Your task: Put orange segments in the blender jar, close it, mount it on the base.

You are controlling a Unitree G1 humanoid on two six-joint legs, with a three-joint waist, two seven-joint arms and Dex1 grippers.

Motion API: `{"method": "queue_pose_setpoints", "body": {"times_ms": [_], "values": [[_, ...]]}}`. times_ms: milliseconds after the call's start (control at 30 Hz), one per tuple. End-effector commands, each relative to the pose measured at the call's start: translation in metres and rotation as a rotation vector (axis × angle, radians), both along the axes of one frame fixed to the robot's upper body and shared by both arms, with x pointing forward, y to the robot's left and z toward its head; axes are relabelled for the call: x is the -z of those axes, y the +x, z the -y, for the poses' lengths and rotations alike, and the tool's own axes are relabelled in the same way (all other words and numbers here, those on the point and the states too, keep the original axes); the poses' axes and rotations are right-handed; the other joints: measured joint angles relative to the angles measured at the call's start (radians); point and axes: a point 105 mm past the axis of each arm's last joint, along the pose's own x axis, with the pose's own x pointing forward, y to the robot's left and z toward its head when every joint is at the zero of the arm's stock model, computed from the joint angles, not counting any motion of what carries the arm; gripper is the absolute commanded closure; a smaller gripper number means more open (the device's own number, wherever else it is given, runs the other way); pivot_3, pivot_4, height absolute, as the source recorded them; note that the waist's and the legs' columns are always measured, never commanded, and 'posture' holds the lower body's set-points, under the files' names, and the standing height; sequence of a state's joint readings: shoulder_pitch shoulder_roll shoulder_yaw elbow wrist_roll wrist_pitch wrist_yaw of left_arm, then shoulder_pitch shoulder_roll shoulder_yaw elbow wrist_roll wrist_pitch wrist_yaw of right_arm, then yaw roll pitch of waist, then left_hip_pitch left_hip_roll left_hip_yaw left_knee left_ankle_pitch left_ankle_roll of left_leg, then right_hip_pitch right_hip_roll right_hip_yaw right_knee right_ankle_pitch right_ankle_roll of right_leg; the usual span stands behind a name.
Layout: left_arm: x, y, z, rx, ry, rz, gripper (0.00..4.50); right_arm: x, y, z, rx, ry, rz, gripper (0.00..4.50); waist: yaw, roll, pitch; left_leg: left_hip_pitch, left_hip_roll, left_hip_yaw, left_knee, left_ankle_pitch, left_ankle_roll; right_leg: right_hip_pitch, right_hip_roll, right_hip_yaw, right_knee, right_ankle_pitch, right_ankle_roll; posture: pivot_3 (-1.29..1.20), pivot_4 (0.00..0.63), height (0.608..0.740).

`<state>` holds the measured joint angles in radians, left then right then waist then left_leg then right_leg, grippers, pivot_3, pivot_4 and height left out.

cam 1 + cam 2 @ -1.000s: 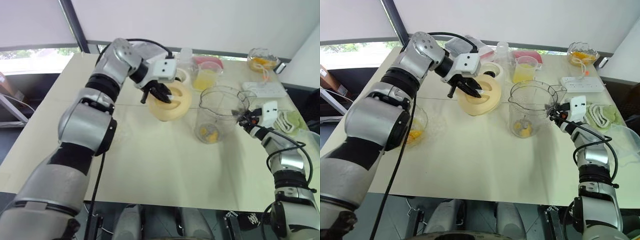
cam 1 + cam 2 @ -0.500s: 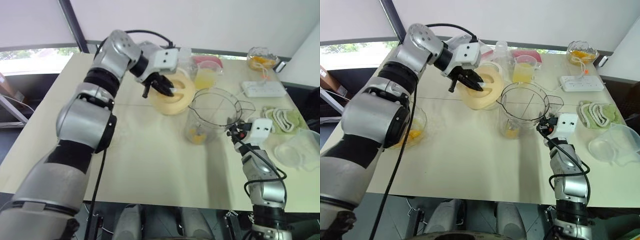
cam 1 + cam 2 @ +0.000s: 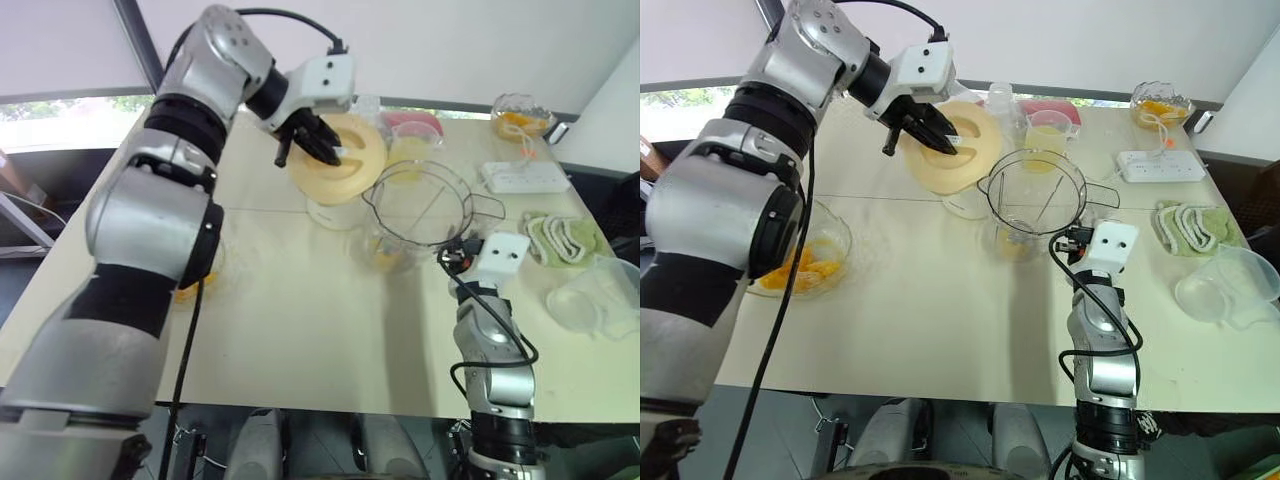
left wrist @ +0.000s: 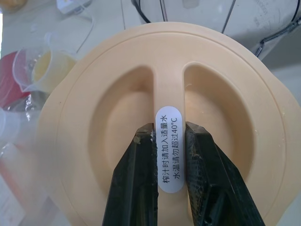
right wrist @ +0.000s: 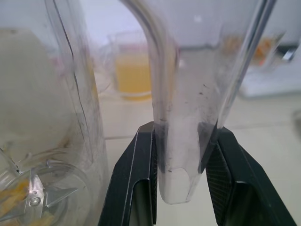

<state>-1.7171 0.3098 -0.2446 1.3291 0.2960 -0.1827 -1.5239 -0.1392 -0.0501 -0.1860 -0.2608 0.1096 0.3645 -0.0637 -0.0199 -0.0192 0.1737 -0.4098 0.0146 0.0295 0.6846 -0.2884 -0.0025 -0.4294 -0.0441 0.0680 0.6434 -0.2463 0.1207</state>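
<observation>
At worktop [image 3: 940,330] centre is the jar [image 3: 1035,195], my R jaws clamped on its handle [image 5: 183,117]. Lid [image 4: 108,117] hangs tilted above worktop, near jar rim on my left, L jaws pinching its centre ridge. Few orange segments [image 3: 1012,243] lie at jar bottom.

Clear and matt plastics
The jar [image 3: 1020,225] is clear glossy plastic; the lid [image 4: 117,108] is matt cream plastic with a glossy paper sticker [image 4: 170,148]; the counter [image 3: 930,310] looks matt.
</observation>
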Motion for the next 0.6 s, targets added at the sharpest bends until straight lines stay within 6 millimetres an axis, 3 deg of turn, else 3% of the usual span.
{"method": "queue_pose_setpoints", "body": {"times_ms": [33, 267, 600], "values": [[-0.002, -0.012, 0.015, 0.112, 0.009, -0.009, 4.27, -0.036, 0.009, -0.016, -0.079, 0.058, 0.074, 3.67, 0.000, 0.000, 0.000, 0.000, 0.000, 0.000, 0.000, 0.000, 0.000, 0.000, 0.000, 0.000, 0.000, 0.000, 0.000, 0.00, 0.150, 0.740], [0.010, -0.008, 0.000, 0.077, 0.018, -0.047, 4.27, -0.048, 0.010, -0.016, -0.108, -0.007, 0.065, 3.67, 0.000, 0.000, 0.000, 0.000, 0.000, 0.000, 0.000, 0.000, 0.000, 0.000, 0.000, 0.000, 0.000, 0.000, 0.000, 0.00, 0.150, 0.740], [0.006, -0.002, -0.026, 0.007, 0.022, -0.044, 4.27, -0.039, 0.004, -0.035, -0.189, -0.048, 0.033, 3.67, -0.005, 0.000, 0.000, 0.000, 0.000, 0.000, 0.000, 0.000, 0.000, -0.001, 0.000, 0.000, 0.001, 0.000, 0.000, 0.00, 0.150, 0.740]]}}
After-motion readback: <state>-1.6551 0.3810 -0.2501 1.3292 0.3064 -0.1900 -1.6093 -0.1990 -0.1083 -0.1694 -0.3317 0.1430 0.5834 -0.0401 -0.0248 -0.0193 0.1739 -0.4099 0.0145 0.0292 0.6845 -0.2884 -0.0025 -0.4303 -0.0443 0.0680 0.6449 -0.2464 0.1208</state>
